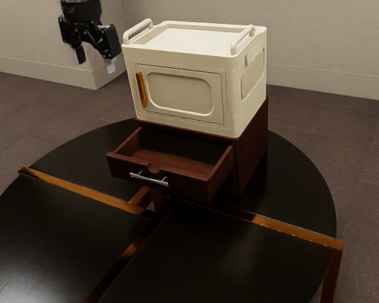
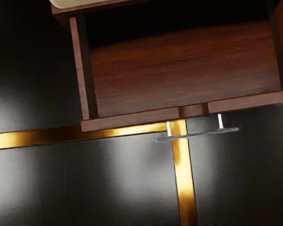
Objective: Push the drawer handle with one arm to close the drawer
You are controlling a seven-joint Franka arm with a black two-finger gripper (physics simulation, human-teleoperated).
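"What is difficult to see here?"

"The arm [image 1: 76, 5] is cut by the upper edge of the exterior view. The deep part of the drawer [image 1: 184, 184] is very dark, so I cannot tell what is there. In the wrist view, one end of the drawer front is also cut off."

"And where is this drawer?"

"It is in the dark red cabinet [image 1: 254, 148], on the black counter [image 1: 303, 183]. It stands well pulled out, and its wooden bottom [image 2: 179, 70] shows from above. The silver drawer handle [image 2: 203, 134] is fixed on the outer face of the drawer front, by two short posts. In the wrist view its bar passes above a golden strip [image 2: 184, 174] of the counter."

"Is there another container?"

"Yes, a cream box [image 1: 177, 61] sits on top of the cabinet. Its door [image 1: 183, 91], with an orange handle [image 1: 143, 89], is closed, therefore the inside is hidden. The top has a shallow tray shape, with a rail at each of two sides."

"Please tell me of the fingers."

"The fingers [image 1: 81, 55] are spread apart, with the wall visible between them. They hang in the air, to the exterior view's left of the cream box, and well apart from the drawer handle."
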